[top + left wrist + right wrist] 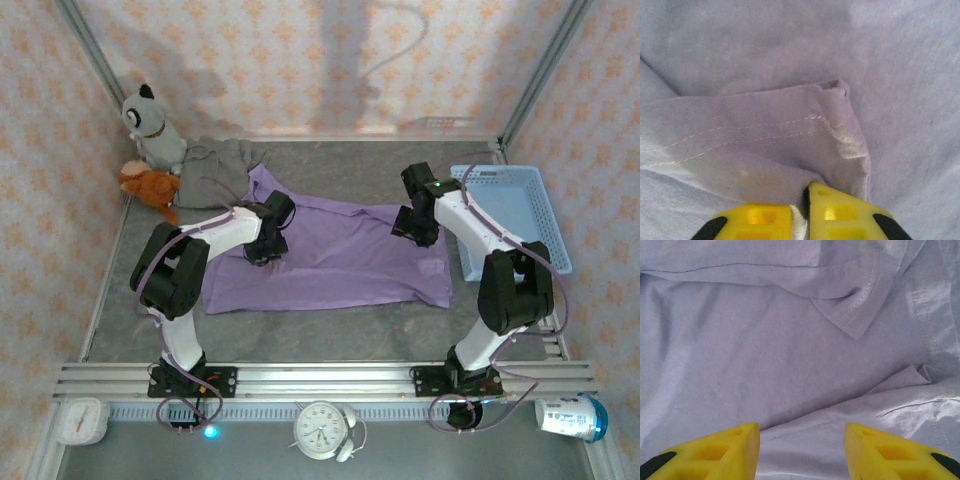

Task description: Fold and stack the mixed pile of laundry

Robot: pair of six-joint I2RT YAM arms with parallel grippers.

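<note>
The large lavender-purple garment [340, 262] lies spread flat across the middle of the table. Behind its left end lies the small taupe garment [226, 160], crumpled. Low over the lavender garment's left part, my left gripper [262, 256] is shut on a stitched, folded hem of that cloth [765, 145]; in the left wrist view a bit of fabric shows pinched between the yellow fingers [845, 212]. My right gripper [412, 232] stands open just above the garment's right part, and wrinkled lavender cloth [790, 355] lies beneath its spread fingers [720, 452].
A light blue slatted basket [520, 200] stands at the right, close to the right arm. A grey plush toy [150, 125] and an orange one [150, 188] sit in the back left corner. Two clocks [322, 428] and a can [570, 415] lie beyond the near rail.
</note>
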